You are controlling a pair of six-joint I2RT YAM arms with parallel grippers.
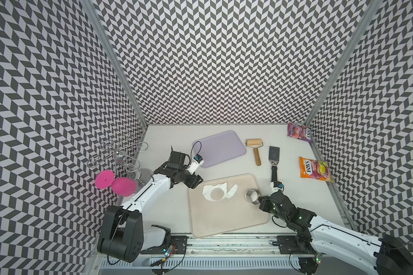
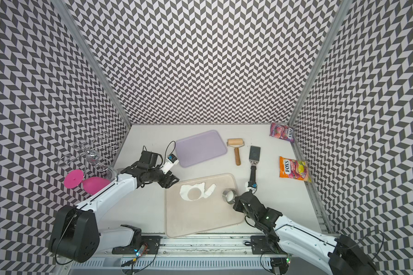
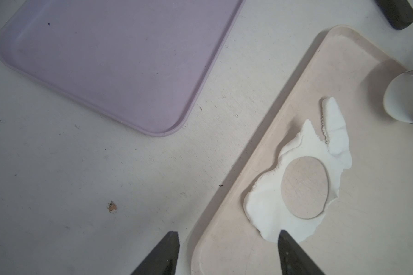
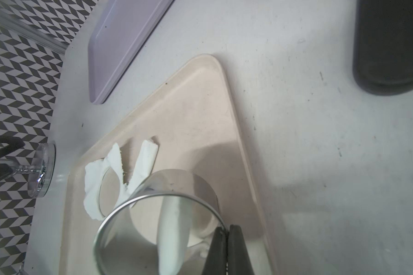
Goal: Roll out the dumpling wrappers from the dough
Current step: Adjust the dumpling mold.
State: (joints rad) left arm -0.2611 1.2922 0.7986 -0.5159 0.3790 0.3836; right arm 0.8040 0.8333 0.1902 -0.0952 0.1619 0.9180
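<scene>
**Wrapper askew in ring: drop/fold risk**

R claw [image 4: 227, 234] is clenched on the thin wall of the ring [image 1: 249, 199], pinching it from one side only. Ring looks raised off the beige tray [image 1: 224, 221], above its far-right corner. The wrapper [image 4: 174, 235] sits inside the ring. In the R wrist view it hangs askew, not flat across the opening. Can't tell how much of its rim is stuck to the metal.

L claw [image 1: 198, 182] is released, jaws apart, holding nothing, at the beige tray's far-left corner. In the L wrist view one tip is over or just beside the dough's edge; height can't be told. Dough [image 1: 206, 190] lies flat near that corner, a ragged sheet w/ a round hole cut out.

Risks, as I judge them:
- Wrapper peels free under its own weight & lands folded. It's soft, so it prob. sticks to itself and the round disc is lost.
- A tilt or jolt of the ring makes that likelier, esp. if it is carried over bare bench toward the purple tray [image 1: 219, 147] by the far edge.
- If it sticks instead, pushing it out could stretch or tear it.
- One-sided pinch on smooth metal: ring may swivel or slip.
- L claw is close to the dough, so a move inward could snag & drag the sheet.
</scene>
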